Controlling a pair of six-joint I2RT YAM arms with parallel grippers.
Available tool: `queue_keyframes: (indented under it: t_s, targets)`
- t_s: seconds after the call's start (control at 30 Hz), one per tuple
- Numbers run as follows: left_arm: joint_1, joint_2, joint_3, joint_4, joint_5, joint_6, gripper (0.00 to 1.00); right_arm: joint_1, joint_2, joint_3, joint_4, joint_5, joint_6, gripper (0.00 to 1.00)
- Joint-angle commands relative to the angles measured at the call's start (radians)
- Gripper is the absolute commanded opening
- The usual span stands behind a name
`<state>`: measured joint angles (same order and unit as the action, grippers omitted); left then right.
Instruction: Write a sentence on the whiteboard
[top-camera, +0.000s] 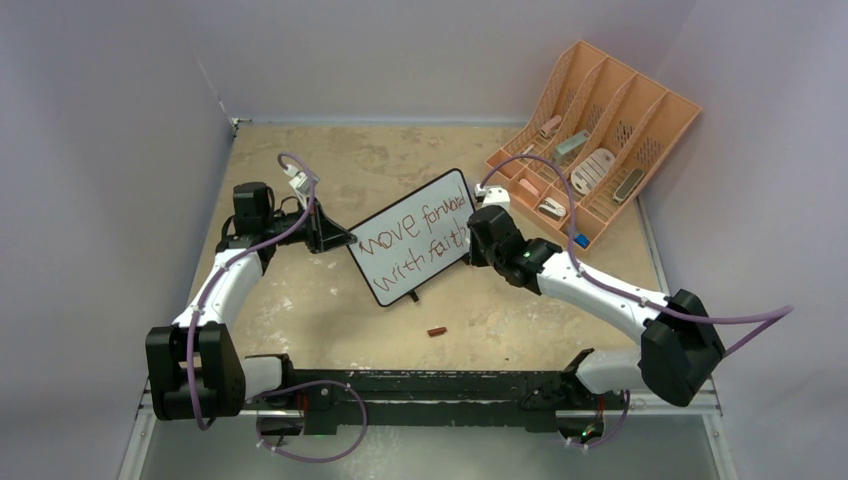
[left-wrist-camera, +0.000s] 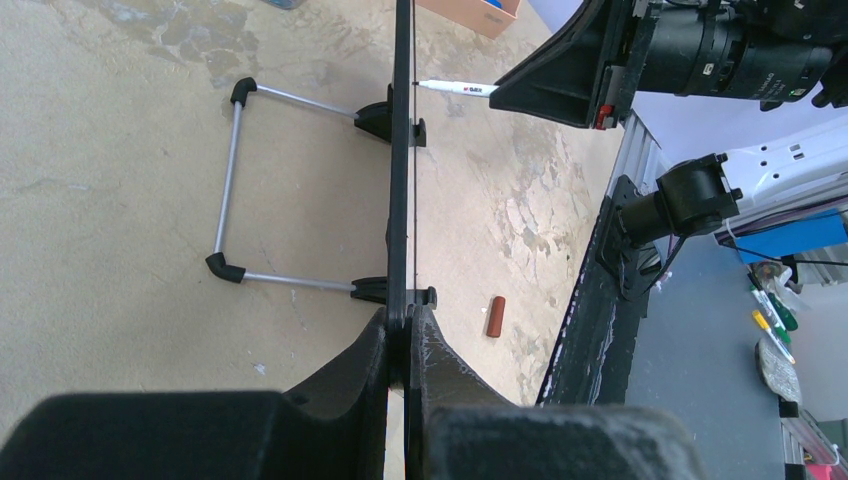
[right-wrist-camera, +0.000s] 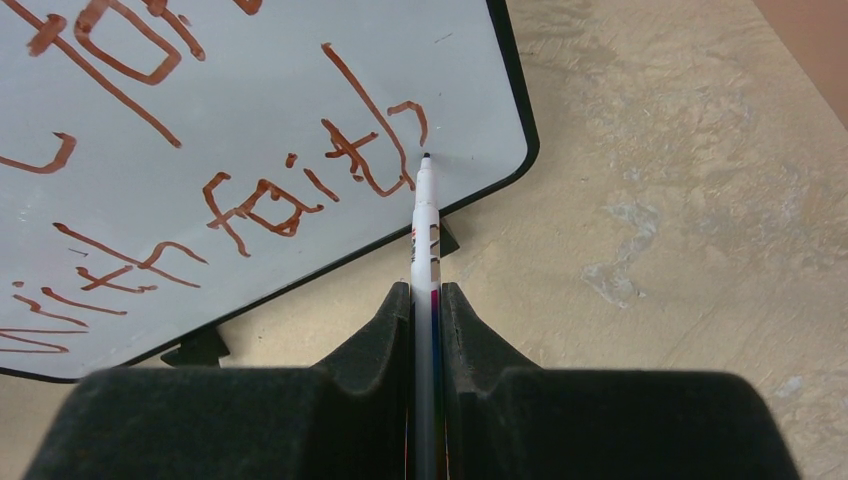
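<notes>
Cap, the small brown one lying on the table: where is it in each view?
Top external: cap lies centre, just below the whiteboard.
Left wrist: cap at lower middle, right of the edge-on whiteboard.
Right wrist: not in view.
Shared landmark: the whiteboard.

Counter (top-camera: 400, 160): beige, mottled, with worn pale patches. Pale lavender walls (top-camera: 100, 150) close it on three sides.

Peach slotted organizer (top-camera: 610, 85) sits at the far right corner, angled, with its tall dividers toward the wall. Its compartments hold a white slotted oval piece (top-camera: 592, 170), a grey-green block (top-camera: 572, 145) and a dark oblong item (top-camera: 630, 185). A small blue object (top-camera: 581, 241) lies just beside its near edge.

A small reddish-brown cylinder (top-camera: 437, 331) lies on its side on bare counter, well apart from the organizer.
</notes>
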<state>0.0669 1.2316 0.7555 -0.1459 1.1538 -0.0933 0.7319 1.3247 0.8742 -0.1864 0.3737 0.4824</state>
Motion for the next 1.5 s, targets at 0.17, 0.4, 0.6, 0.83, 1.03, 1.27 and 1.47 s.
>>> queue_keyframes:
  t_s: [0.17, 0.4, 0.6, 0.83, 1.03, 1.27, 1.47]
  targets:
    - [0.007, -0.028, 0.011, 0.021, -0.002, 0.018, 0.00, -0.005, 0.014, -0.003, -0.026, 0.010, 0.035, 0.00]
    - [0.007, -0.032, 0.012, 0.022, -0.004, 0.017, 0.00, -0.005, 0.007, -0.006, -0.017, 0.008, 0.033, 0.00]
    - [0.007, -0.034, 0.011, 0.022, -0.009, 0.015, 0.00, -0.004, -0.007, 0.002, -0.024, 0.009, 0.035, 0.00]
    - [0.007, -0.048, 0.006, 0.033, -0.027, 0.003, 0.18, -0.004, -0.114, 0.046, -0.047, 0.022, -0.006, 0.00]
    - [0.007, -0.064, 0.011, 0.046, -0.044, -0.023, 0.41, -0.005, -0.199, 0.054, -0.049, 0.035, -0.031, 0.00]
    - [0.006, -0.147, 0.083, -0.012, -0.218, -0.075, 0.64, -0.003, -0.289, 0.075, -0.064, 0.065, -0.063, 0.00]
    - [-0.022, -0.201, 0.250, -0.226, -0.346, -0.062, 0.74, -0.004, -0.374, 0.054, -0.044, 0.084, -0.077, 0.00]
